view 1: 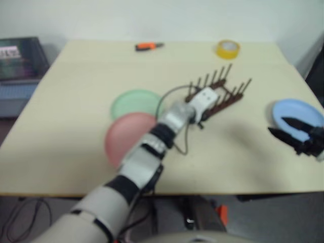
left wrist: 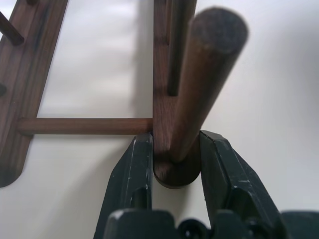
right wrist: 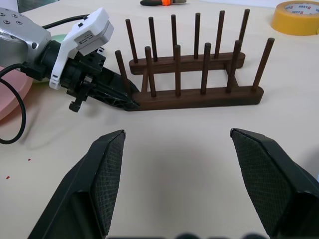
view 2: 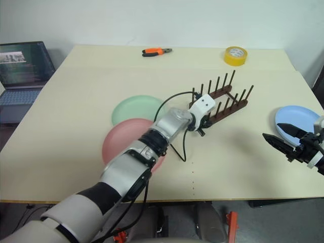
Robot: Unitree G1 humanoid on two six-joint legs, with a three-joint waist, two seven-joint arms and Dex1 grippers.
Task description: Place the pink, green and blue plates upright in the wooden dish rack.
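on the table: three plates, one pink [view 2: 124, 139], one green [view 2: 135, 109], one blue [view 2: 298, 117]. one rack [view 2: 221, 104]. one tape roll [view 2: 235, 55]. one pair of pliers [view 2: 156, 51]. one laptop [view 2: 24, 71] alongside.

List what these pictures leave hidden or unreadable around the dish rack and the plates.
- Pink plate: its near right part is hidden behind the left arm in both eye views.
- Green plate: its near edge lies behind the pink plate.
- Blue plate: partly covered by the right tool.
- Wooden dish rack: cut off by the left wrist view's edges; the left tool clamps its rail end.
- Yellow tape roll: label too small to read.
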